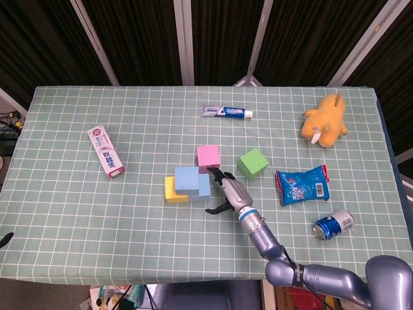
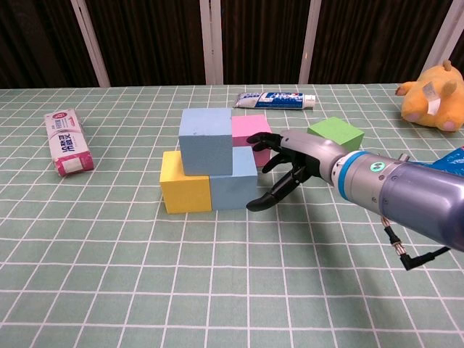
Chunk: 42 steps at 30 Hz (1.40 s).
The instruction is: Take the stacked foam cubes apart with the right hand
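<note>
The stacked foam cubes are sitting near the middle of the counter (image 1: 77, 213): a light blue top cube (image 2: 206, 141) is resting on a yellow cube (image 2: 184, 192) and a second blue cube (image 2: 233, 187), straddling the seam between them. A pink cube (image 2: 253, 135) is lying just behind the stack, and a green cube (image 2: 335, 133) is lying apart to the right. The right hand (image 2: 290, 164) is being held just beside the stack's right side, with its fingers (image 2: 262, 202) spread and curved and nothing held between them; whether the fingertips are already touching the lower blue cube cannot be told. Only a fingertip of the left hand is being shown, at the left edge of the head view. Risk is judged to come mainly from the height and angle of the approach: the hand is sitting low, level with the bottom row, so the lower blue cube could be pushed sideways instead of the top one being grasped, and the whole stack could be slid or toppled. The pink cube, being so close behind, could also be knocked by the upper fingers. Because foam is light, a glancing contact is likely to shift it before a grip is formed.
</note>
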{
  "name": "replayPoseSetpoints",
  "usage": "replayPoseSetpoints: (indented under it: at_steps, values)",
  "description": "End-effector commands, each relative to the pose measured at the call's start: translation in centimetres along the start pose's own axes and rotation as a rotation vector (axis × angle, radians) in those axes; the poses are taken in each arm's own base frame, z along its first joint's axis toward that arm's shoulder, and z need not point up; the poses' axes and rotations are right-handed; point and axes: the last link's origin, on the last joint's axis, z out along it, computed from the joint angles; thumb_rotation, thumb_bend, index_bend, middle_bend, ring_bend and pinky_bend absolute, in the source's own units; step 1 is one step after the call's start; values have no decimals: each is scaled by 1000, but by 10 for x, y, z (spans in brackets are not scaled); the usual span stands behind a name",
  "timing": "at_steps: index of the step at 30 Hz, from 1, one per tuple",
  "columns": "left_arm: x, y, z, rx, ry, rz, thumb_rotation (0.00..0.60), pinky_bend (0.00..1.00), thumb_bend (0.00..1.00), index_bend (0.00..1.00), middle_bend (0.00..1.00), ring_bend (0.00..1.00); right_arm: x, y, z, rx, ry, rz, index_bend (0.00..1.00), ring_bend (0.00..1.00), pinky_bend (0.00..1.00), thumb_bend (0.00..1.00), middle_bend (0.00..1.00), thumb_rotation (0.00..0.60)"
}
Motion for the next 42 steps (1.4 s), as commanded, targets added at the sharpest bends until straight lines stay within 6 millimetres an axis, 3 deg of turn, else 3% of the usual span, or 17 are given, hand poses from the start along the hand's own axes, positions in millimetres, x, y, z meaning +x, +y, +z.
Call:
replayPoseSetpoints:
  at_steps: [1,7,12,18,26,34,42]
  values:
    - [-1,0,1,3,-2,2,600,0,133,254,0,0,0,-3,3,6,5,4,50,202,11,123,92,600]
    - [-3,0,4,11,-8,9,600,0,133,254,0,0,-2,-8,9,14,32,21,181,297,28,123,191,600]
    - [-4,0,6,16,-10,13,600,0,133,254,0,0,-4,-7,14,9,58,28,327,448,99,123,338,600]
    - [-5,1,7,19,-10,16,600,0,133,254,0,0,-9,-8,18,10,74,24,433,574,195,128,462,600]
    - [-4,-1,8,26,-6,14,600,0,133,254,0,0,-9,-6,19,8,133,46,475,636,246,181,515,600]
    - [-4,-1,8,23,-7,9,600,0,133,254,0,0,26,-7,15,26,246,56,485,636,246,183,515,600]
    - [-4,-1,8,22,-10,7,600,0,133,254,0,0,95,2,-1,9,457,18,485,636,246,183,515,600]
